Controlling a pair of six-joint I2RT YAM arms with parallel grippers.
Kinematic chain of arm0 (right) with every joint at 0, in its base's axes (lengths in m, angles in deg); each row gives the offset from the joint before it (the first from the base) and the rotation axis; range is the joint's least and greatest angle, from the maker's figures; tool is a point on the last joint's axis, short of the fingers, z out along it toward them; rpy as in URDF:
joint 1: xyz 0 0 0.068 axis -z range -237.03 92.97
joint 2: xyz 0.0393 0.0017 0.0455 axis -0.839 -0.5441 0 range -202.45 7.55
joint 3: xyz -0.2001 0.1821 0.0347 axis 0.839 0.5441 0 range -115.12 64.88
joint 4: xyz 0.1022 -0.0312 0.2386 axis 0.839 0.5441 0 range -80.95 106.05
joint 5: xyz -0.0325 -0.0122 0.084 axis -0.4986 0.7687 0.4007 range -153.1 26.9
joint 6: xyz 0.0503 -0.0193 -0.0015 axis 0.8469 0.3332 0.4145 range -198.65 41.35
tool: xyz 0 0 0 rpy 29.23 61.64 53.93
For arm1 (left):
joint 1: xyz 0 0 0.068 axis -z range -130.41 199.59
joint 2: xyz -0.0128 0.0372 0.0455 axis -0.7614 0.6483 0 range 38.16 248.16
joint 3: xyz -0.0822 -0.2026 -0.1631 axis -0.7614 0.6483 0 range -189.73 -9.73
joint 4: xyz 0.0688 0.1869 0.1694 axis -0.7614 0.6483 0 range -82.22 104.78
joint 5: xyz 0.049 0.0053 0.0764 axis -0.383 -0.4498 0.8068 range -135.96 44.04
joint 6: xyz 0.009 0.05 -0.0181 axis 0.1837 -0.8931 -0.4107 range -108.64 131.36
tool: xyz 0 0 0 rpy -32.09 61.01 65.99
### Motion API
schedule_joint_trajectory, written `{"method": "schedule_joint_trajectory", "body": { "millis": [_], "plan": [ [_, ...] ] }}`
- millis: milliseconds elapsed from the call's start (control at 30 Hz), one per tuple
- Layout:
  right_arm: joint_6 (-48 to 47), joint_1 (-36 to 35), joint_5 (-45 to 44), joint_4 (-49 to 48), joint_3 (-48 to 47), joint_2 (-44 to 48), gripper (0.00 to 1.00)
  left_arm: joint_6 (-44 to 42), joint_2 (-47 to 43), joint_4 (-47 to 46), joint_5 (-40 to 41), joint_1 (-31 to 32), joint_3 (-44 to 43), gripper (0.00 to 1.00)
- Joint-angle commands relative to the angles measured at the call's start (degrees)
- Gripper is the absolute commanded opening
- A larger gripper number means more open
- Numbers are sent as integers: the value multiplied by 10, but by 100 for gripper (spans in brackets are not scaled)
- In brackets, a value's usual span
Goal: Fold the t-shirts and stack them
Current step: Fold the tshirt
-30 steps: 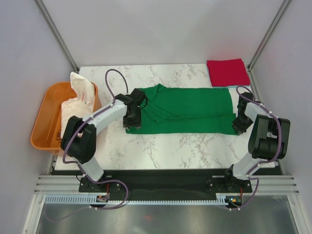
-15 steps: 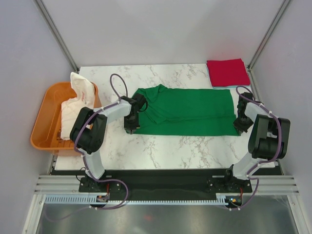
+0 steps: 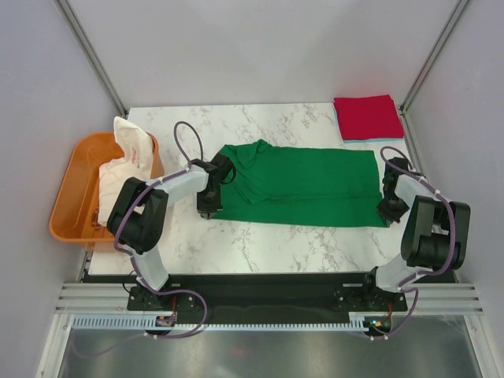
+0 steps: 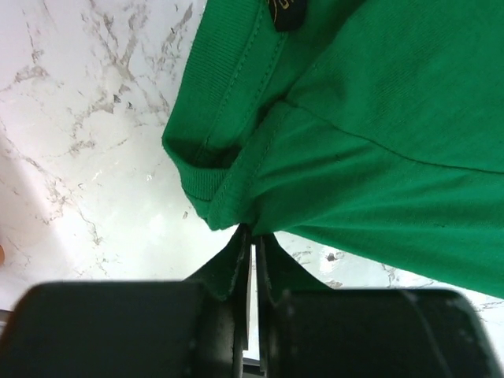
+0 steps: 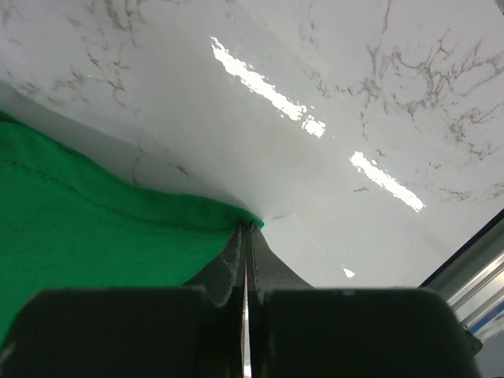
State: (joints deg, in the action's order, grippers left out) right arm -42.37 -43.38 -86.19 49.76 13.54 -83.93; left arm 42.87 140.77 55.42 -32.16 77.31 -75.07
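Observation:
A bright green t-shirt [image 3: 299,183] lies spread across the marble table, folded into a long band. My left gripper [image 3: 206,211] is shut on its near left corner; in the left wrist view the cloth [image 4: 354,134] bunches at the fingertips [image 4: 236,252]. My right gripper [image 3: 386,214] is shut on the near right corner, where the green hem [image 5: 118,228] ends at the pinched tips. A folded red t-shirt [image 3: 368,116] rests at the far right corner on a pale blue one. A white t-shirt with red print [image 3: 130,153] hangs over the orange tub.
The orange plastic tub [image 3: 75,189] stands off the table's left edge. The table's right edge and a metal frame rail [image 5: 472,283] run close to my right gripper. Grey walls enclose the table on three sides.
Both grippers closed on the green shirt's near corners. The left arm drew back toward the near left corner, and the shirt's near edge has shifted slightly toward me.

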Motion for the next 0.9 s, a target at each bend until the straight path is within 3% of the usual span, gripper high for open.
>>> {"method": "schedule_joint_trajectory", "body": {
  "millis": [0,67,100,233,333,400,467,567,667,767,867],
  "plan": [
    [-6,4,-23,2,12,31,0,-15,-4,13,19,-7,2,8],
    [-10,2,-19,19,-1,47,7,-21,-20,25,17,-7,-6,20],
    [-14,2,-20,25,-7,53,19,-21,-28,36,20,-7,-10,29],
    [-38,-1,-10,51,-41,98,29,-33,-82,63,24,-7,-45,43],
    [-81,-47,39,3,-55,141,31,-42,-112,70,11,-15,-85,45],
    [-104,-115,44,-39,-56,164,35,-66,-123,58,-153,-45,-113,49],
    [-110,-164,54,-69,-68,169,36,-72,-133,28,-261,-67,-125,49],
    [-131,-247,108,-161,-81,160,36,-70,-138,16,-324,-122,-158,51],
    [-165,-342,97,-230,-104,120,33,-47,-131,4,-394,-201,-179,50],
    [-201,-455,67,-273,-140,52,31,-27,-135,-4,-400,-247,-205,51],
    [-237,-514,56,-308,-181,-29,31,-11,-135,-6,-400,-272,-225,52]
  ]
}}
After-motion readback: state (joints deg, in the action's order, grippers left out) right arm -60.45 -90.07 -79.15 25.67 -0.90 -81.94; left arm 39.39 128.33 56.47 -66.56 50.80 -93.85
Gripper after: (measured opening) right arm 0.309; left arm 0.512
